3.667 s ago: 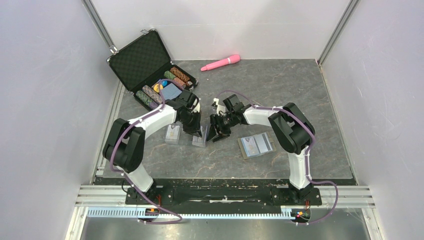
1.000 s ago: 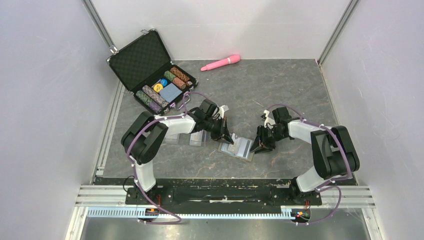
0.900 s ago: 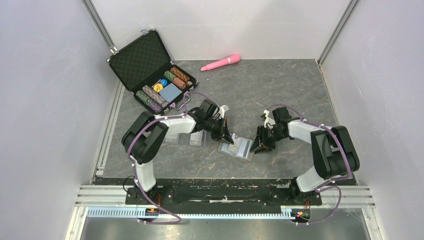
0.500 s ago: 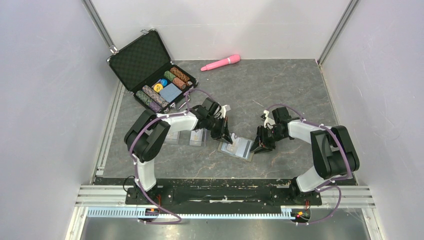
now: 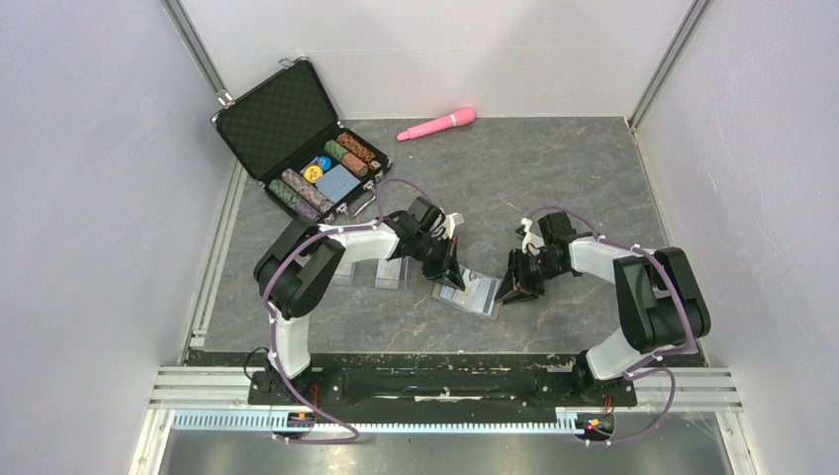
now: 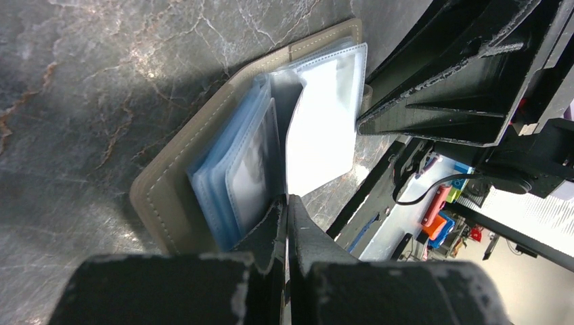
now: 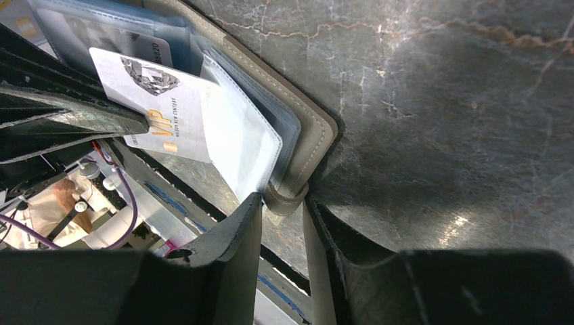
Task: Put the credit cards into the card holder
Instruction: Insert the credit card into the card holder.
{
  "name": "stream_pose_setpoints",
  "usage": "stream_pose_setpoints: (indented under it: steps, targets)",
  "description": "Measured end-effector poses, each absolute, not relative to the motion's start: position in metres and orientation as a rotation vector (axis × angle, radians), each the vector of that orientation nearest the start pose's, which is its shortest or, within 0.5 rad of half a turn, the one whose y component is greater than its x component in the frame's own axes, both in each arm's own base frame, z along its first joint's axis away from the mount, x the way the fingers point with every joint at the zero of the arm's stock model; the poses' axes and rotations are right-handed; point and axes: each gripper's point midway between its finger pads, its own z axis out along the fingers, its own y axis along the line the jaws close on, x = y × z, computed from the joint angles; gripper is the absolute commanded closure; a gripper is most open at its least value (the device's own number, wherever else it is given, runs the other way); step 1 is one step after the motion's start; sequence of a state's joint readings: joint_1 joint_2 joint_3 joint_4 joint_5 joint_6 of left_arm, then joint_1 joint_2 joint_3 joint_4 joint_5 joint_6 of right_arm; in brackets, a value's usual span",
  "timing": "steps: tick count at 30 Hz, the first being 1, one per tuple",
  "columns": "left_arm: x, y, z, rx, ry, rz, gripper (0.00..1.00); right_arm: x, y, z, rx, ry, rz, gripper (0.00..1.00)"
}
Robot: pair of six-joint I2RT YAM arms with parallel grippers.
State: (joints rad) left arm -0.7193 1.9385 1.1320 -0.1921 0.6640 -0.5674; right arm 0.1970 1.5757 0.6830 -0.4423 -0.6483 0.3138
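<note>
The khaki card holder (image 5: 473,295) lies open on the table between my two grippers, its light-blue sleeves up (image 6: 233,162). My left gripper (image 5: 451,271) is shut on a whitish credit card (image 6: 318,128), whose far end lies in a clear sleeve of the holder. In the right wrist view this card (image 7: 159,108) shows a gold mark. My right gripper (image 5: 508,287) is part open around the holder's snap tab (image 7: 290,196) at its edge. Two more cards (image 5: 393,275) (image 5: 344,277) lie on the table, partly hidden under my left arm.
An open black case (image 5: 287,119) with poker chips and a blue deck (image 5: 338,181) stands at the back left. A pink wand-like object (image 5: 436,124) lies at the back. White walls enclose the table.
Since 3.7 s ago the holder has moved from the right to the middle, and my left gripper has brought a card to it. In the last second the left gripper has shifted slightly right.
</note>
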Motion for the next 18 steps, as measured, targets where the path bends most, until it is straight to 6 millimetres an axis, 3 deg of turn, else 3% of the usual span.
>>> stream_pose_setpoints:
  steps: [18]
  targets:
    - [0.2258,-0.3643,0.0376,0.471,2.794,-1.256,0.98,0.2029,0.1615,0.0139,0.054,2.889,1.068,0.72]
